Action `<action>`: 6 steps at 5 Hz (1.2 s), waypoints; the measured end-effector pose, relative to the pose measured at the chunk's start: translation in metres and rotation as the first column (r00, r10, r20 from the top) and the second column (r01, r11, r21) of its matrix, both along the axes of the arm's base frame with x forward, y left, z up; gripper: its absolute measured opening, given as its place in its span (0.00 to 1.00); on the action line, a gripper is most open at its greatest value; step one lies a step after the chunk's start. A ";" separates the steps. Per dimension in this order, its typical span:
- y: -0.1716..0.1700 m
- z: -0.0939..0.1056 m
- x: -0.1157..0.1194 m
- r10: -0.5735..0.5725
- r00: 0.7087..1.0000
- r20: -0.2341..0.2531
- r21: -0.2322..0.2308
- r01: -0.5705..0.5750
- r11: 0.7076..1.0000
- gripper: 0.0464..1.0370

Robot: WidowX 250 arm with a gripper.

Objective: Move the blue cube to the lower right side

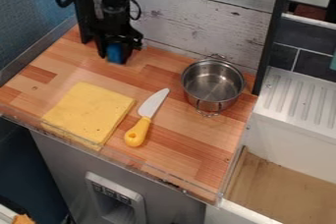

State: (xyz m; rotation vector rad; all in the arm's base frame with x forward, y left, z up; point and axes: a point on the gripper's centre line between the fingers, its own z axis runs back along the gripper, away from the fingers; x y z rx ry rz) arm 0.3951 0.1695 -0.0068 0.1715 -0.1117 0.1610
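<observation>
At the upper left of the wooden counter, near the back wall, hangs the black gripper (pixel 114 57), low over the surface. The blue cube (pixel 115 53) is between its two fingers, which stand against the cube's left and right sides, so the gripper is shut on it. The cube's upper part is hidden by the gripper. I cannot tell whether the cube touches the counter.
A yellow cloth (pixel 89 112) lies at the counter's left front. Beside it is a knife (pixel 146 119) with a yellow handle. A metal pot (pixel 212 84) stands at the back right. A low clear edge (pixel 141 165) runs along the front; a sink (pixel 282 188) is at the right.
</observation>
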 end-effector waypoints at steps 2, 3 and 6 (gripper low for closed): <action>-0.003 0.026 -0.002 0.030 0.998 0.057 -0.002 -0.030 1.000 0.57; -0.006 0.048 -0.011 0.053 0.994 0.093 0.021 -0.055 0.998 0.57; -0.088 0.102 -0.074 0.079 0.981 0.180 0.153 -0.107 0.982 0.57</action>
